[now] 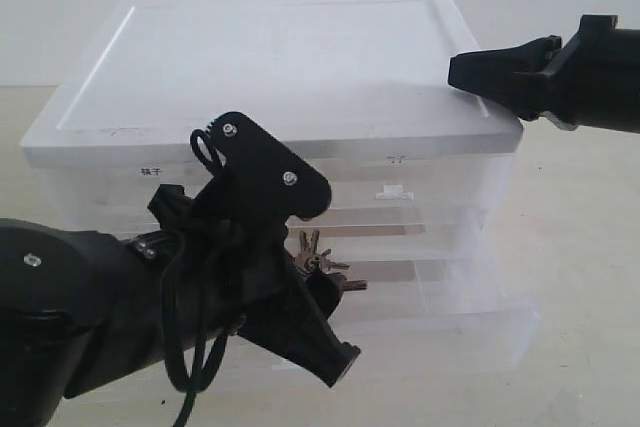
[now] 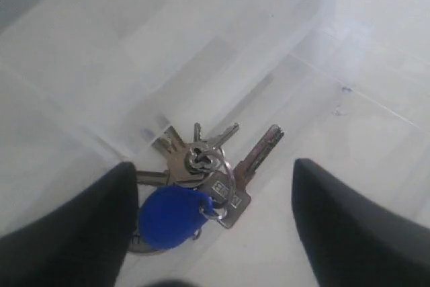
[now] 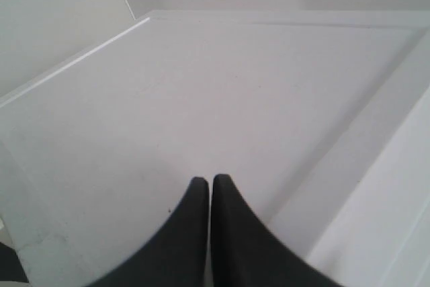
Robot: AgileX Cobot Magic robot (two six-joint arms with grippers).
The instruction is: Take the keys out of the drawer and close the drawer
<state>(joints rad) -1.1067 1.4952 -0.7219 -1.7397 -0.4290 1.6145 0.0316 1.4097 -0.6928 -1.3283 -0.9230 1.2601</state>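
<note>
The keys point(image 2: 201, 169), several silver ones on a ring with a round blue fob point(image 2: 171, 216), lie on the floor of the pulled-out clear drawer point(image 2: 349, 132). My left gripper point(image 2: 213, 166) hangs open just above them, one black finger on each side, not touching them. From the exterior view the keys point(image 1: 320, 259) show between the left gripper's point(image 1: 328, 279) fingers, inside the open drawer point(image 1: 500, 325). My right gripper point(image 1: 470, 72) is shut on nothing, its tips point(image 3: 209, 181) at the white top of the drawer unit point(image 3: 201, 85).
The translucent drawer unit point(image 1: 280, 57) fills the middle of the scene, with other shut drawers and a white tab handle point(image 1: 393, 191) above the open one. The left arm's black body point(image 1: 90, 317) covers the unit's lower left front. A pale tabletop point(image 1: 590, 277) lies around it.
</note>
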